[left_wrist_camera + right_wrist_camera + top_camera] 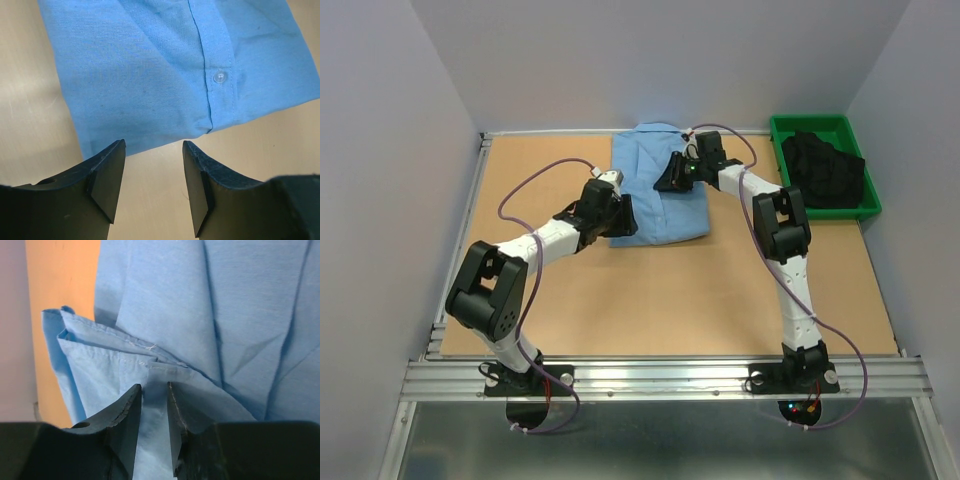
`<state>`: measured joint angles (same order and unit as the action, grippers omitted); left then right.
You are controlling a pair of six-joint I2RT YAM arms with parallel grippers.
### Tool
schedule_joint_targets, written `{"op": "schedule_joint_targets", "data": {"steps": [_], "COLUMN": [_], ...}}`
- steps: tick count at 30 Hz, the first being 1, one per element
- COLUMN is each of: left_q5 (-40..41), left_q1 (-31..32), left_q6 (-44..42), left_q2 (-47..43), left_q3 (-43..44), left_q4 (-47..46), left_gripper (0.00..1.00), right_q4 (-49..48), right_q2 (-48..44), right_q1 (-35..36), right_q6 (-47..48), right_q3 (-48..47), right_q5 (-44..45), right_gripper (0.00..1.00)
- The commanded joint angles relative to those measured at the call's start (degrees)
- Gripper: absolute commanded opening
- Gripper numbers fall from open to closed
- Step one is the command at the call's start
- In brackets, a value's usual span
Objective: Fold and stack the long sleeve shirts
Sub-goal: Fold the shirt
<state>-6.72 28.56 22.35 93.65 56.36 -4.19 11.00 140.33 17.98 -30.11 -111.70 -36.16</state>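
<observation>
One table [670, 300], tan board, two arms.

Item 1: left gripper [623, 224], at the 7 o'clock corner of the shirt. Jaws spread, nothing between them; in the left wrist view the left gripper [152, 165] shows bare board in the gap, with the shirt's edge just beyond the tips at 12 o'clock.

Item 2: light blue shirt [655, 190], folded to a rectangle, lying at 12 o'clock on the table. Button [219, 76] on the placket faces up.

Item 3: right gripper [672, 175], over the shirt near its middle. Jaws narrow but opening, the cloth [154, 405] let go beneath the tips.

Item 4: green bin [810, 122], at 2 o'clock, holding a dark garment [825, 170].
</observation>
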Motion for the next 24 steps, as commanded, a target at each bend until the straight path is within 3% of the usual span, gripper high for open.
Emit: {"op": "schedule_joint_targets", "data": {"steps": [1,5,10,20,24], "left_q5": [1.01,1.27,1.45,1.89,1.62], "left_q1": [0.36,0.36,0.36,0.36,0.36], "left_q6": [-0.64,-0.38,0.15,1.12,1.21], "left_q2": [-3.47,-4.26,-5.31,-8.56,-9.01], "left_q3": [-1.16,-1.78,-2.74,-5.64,-6.35], "left_q4": [-1.79,-2.05,-2.23,-2.49,-2.67], "left_gripper": [0.6,0.6,0.6,0.6,0.6], "right_q4": [-3.44,-3.97,-3.89,-3.8,-3.97], "right_q2": [-1.64,-3.04,-6.12,-12.18,-12.36], "right_q1": [0.13,0.13,0.13,0.13,0.39], "right_q6": [-1.88,-3.37,-7.94,-11.03,-9.89], "right_q3": [-1.95,-0.63,2.62,14.83,15.29], "right_q5": [-5.84,-6.91,-5.85,-6.46,-8.57], "right_gripper": [0.34,0.39,0.57,0.6,0.59]}}
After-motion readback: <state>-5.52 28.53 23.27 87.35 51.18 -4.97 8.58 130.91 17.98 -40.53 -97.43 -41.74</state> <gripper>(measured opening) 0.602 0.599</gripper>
